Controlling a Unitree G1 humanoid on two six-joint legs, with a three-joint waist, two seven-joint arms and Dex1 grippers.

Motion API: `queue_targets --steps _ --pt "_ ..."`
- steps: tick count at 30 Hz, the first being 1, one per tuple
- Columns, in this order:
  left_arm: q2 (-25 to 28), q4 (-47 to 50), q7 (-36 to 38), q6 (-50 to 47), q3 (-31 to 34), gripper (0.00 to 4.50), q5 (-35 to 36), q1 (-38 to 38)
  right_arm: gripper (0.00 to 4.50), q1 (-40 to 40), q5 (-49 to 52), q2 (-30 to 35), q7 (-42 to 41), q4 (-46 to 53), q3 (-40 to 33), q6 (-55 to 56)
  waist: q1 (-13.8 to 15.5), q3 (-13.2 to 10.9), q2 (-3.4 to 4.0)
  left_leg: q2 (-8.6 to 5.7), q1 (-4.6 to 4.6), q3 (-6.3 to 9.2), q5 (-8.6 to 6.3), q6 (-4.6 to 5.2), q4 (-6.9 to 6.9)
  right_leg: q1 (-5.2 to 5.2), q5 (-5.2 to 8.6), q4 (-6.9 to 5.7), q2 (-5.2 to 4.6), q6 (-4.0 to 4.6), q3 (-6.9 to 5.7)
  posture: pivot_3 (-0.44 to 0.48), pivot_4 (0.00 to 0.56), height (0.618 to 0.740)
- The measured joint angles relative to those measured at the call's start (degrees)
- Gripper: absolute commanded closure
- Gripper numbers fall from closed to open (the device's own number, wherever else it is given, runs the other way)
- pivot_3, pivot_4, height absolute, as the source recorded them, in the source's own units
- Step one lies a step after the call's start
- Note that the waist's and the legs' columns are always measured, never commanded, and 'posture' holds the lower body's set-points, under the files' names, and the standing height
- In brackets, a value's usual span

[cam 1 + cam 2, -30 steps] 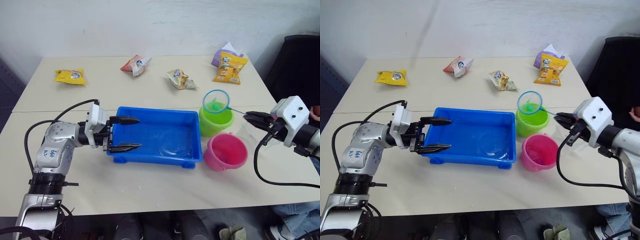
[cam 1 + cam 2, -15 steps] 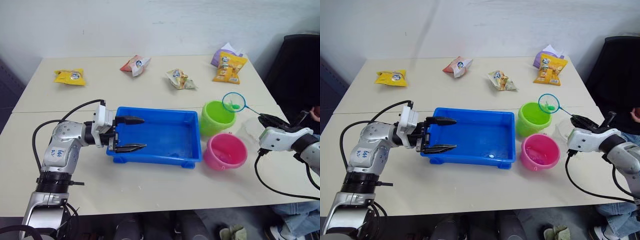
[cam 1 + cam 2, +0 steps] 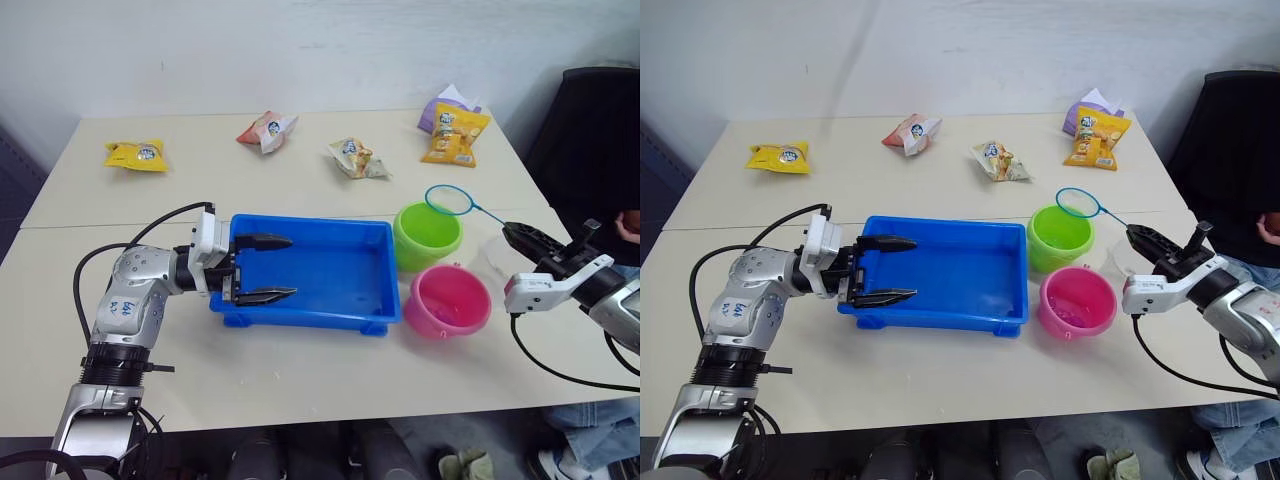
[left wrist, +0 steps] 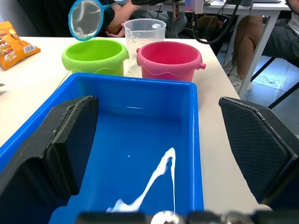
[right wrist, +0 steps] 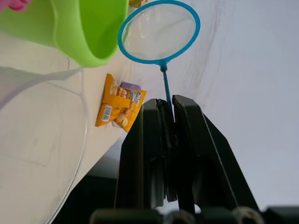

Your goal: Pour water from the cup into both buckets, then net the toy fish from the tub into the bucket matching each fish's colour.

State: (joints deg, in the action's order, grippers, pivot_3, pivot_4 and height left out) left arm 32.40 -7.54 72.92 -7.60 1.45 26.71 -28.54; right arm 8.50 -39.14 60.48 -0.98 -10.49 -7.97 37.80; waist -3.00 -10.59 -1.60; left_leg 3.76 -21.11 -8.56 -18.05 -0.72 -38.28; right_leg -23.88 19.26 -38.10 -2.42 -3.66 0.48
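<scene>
Fingers of the right gripper (image 5: 168,116) are pinching the net (image 3: 449,200) by its stick, holding the empty hoop above the far rim of the green bucket (image 3: 427,236), seemingly after tipping a catch in. The left gripper (image 3: 262,269) is gaping wide over the tub (image 3: 330,315), holding nothing. The pink bucket (image 3: 448,301) is sitting beside the tub, the cup (image 4: 144,33) to the right of both. No fish are showing in the tub. Open tabletop is lying in front.
</scene>
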Motion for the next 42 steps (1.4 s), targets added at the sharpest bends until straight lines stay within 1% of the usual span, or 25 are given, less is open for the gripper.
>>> queue_targets --steps 1,3,4,5,8,10,13,17,19,20,21,22,23,26,30,32,37,39,41,42 --pt "0.01 0.00 0.07 0.24 0.02 0.07 0.00 0.00 4.50 -0.01 3.47 -0.19 -1.61 0.12 -0.05 -0.23 -0.03 0.00 0.00 0.00 0.01 0.00 0.00 0.00 0.00 0.01 0.00 0.00 0.00 0.00 0.00 0.000 0.150 0.739" --pt "0.14 -0.13 0.57 0.78 0.39 0.07 0.15 0.01 4.50 -0.25 18.31 -2.25 -9.54 2.33 -0.13 -3.13 -0.04 -0.01 -0.01 0.03 0.06 0.10 0.00 0.00 -0.01 0.15 0.00 0.06 0.09 0.00 -0.02 0.000 0.150 0.739" --pt "0.17 -0.16 0.86 1.03 0.87 0.07 0.46 0.01 4.50 -0.98 27.18 -3.21 -14.56 4.78 0.02 -5.80 -0.08 -0.01 -0.01 0.05 0.13 0.12 0.00 0.00 0.00 0.22 0.00 0.07 0.12 0.00 0.00 0.000 0.150 0.739" --pt "0.27 -0.11 1.32 1.32 2.00 0.07 1.37 0.01 4.50 -2.37 38.15 -4.16 -20.69 8.93 0.25 -10.22 -0.12 -0.01 -0.01 0.08 0.13 0.15 0.00 0.00 0.02 0.22 0.00 0.07 0.12 0.00 -0.01 0.000 0.150 0.739" --pt "2.26 0.51 2.26 0.14 4.44 0.07 3.72 0.22 4.50 -5.87 54.63 -4.48 -30.47 17.83 0.55 -21.03 -0.06 -0.01 -0.01 0.10 0.12 0.21 0.00 0.00 0.02 0.23 0.00 0.06 0.09 0.00 -0.04 0.000 0.150 0.739" --pt "4.48 4.57 2.26 -3.52 7.00 0.07 7.39 1.82 4.50 -8.05 62.81 -3.83 -35.75 25.13 1.04 -28.67 -0.08 -0.01 0.00 0.10 0.11 0.22 -0.01 0.03 0.03 0.23 0.00 0.06 0.03 0.00 -0.04 0.000 0.150 0.739" --pt "8.26 12.16 3.42 -7.66 9.67 0.07 12.15 6.00 4.50 -8.14 72.12 -2.92 -40.79 35.84 2.95 -38.71 -0.09 0.00 -0.01 0.10 0.13 0.27 -0.03 0.05 0.04 0.26 0.00 0.06 -0.01 0.00 -0.08 0.000 0.150 0.739" --pt "11.94 17.96 2.59 -12.80 14.84 0.07 17.46 11.44 4.50 -7.29 79.07 -2.57 -45.46 43.80 7.45 -49.34 0.10 0.01 -0.03 0.08 0.11 0.38 -0.03 0.07 0.03 0.31 0.00 0.12 -0.04 0.01 -0.14 0.000 0.150 0.739" --pt "14.97 21.02 3.69 -14.07 16.48 0.07 18.16 16.15 4.50 -6.68 80.22 -3.02 -47.25 46.24 10.80 -53.43 0.14 0.01 -0.03 0.03 0.11 0.38 -0.06 0.10 0.04 0.31 0.01 0.15 -0.10 0.01 -0.15 0.000 0.150 0.739" --pt "15.98 22.41 4.21 -14.27 17.03 0.07 18.13 18.78 4.50 -5.95 79.90 -4.21 -47.31 46.64 12.45 -54.85 0.15 0.02 -0.06 0.04 0.10 0.38 -0.06 0.11 0.05 0.31 0.01 0.18 -0.11 0.01 -0.16 0.000 0.150 0.739" --pt "16.11 22.77 4.34 -14.24 17.15 0.07 18.07 19.51 4.50 -5.83 79.68 -4.79 -47.22 46.72 12.92 -55.22 0.13 0.03 -0.08 0.04 0.11 0.38 -0.06 0.11 0.05 0.33 0.01 0.20 -0.11 0.02 -0.17 0.000 0.150 0.739" --pt "16.47 23.69 5.05 -13.62 17.77 0.07 17.59 23.13 4.50 -5.00 77.68 -7.32 -46.36 46.88 15.65 -56.17 0.08 0.06 -0.12 0.03 0.12 0.37 -0.06 0.12 0.04 0.33 0.02 0.19 -0.12 0.04 -0.17 0.000 0.150 0.739" --pt "17.45 24.34 7.30 -10.54 18.57 0.07 15.09 28.82 4.50 -4.37 73.52 -9.31 -45.43 47.14 20.98 -57.65 0.06 0.10 -0.19 0.02 0.06 0.35 -0.06 0.13 0.08 0.24 0.03 0.20 -0.12 0.07 -0.17 0.000 0.150 0.739" --pt "17.82 24.52 10.52 -6.09 18.85 0.07 11.29 35.94 4.50 -5.42 69.21 -13.18 -44.96 47.41 28.12 -59.82 -0.01 0.12 -0.24 0.03 0.01 0.35 -0.07 0.11 0.10 0.18 0.08 0.17 -0.12 0.16 -0.22 0.000 0.150 0.739" --pt "18.87 24.89 12.24 -3.78 20.28 0.07 10.49 39.44 4.50 -4.45 64.40 -16.65 -45.38 44.63 31.17 -59.61 0.09 0.24 -0.43 0.02 0.08 0.38 -0.08 0.13 0.09 0.25 0.09 0.18 -0.16 0.18 -0.27 0.000 0.150 0.739" --pt "19.96 24.93 12.72 -3.08 20.67 0.07 10.11 40.68 4.50 -4.27 60.95 -19.41 -46.12 40.60 33.73 -57.97 0.11 0.34 -0.59 0.02 0.09 0.41 -0.09 0.15 0.12 0.26 0.12 0.19 -0.18 0.24 -0.33 0.000 0.150 0.739" --pt "20.50 24.89 12.79 -2.81 20.93 0.07 9.95 40.72 4.50 -3.93 54.67 -26.69 -47.00 31.53 38.01 -52.19 -0.06 0.38 -0.65 0.02 0.08 0.38 -0.10 0.15 0.14 0.24 0.13 0.16 -0.19 0.25 -0.34 0.000 0.150 0.739" --pt "20.59 24.88 12.41 -2.83 20.93 0.07 9.91 40.53 4.50 -2.79 51.39 -27.76 -48.45 26.72 39.76 -48.77 -0.17 0.38 -0.65 0.02 0.09 0.36 -0.10 0.15 0.14 0.24 0.12 0.16 -0.19 0.25 -0.33 0.000 0.150 0.739" --pt "20.62 24.87 12.14 -2.93 20.92 0.07 9.88 40.42 4.50 -2.16 50.10 -28.88 -49.09 23.55 39.92 -47.16 -0.15 0.38 -0.66 0.02 0.09 0.37 -0.10 0.15 0.15 0.23 0.13 0.16 -0.19 0.25 -0.35 0.000 0.150 0.739" --pt "20.62 24.86 11.93 -2.96 20.91 0.02 9.83 40.26 4.09 -1.60 49.80 -29.60 -49.82 22.04 39.89 -46.43 -0.16 0.38 -0.65 0.02 0.08 0.37 -0.10 0.15 0.15 0.22 0.13 0.16 -0.18 0.25 -0.34 0.000 0.150 0.739"
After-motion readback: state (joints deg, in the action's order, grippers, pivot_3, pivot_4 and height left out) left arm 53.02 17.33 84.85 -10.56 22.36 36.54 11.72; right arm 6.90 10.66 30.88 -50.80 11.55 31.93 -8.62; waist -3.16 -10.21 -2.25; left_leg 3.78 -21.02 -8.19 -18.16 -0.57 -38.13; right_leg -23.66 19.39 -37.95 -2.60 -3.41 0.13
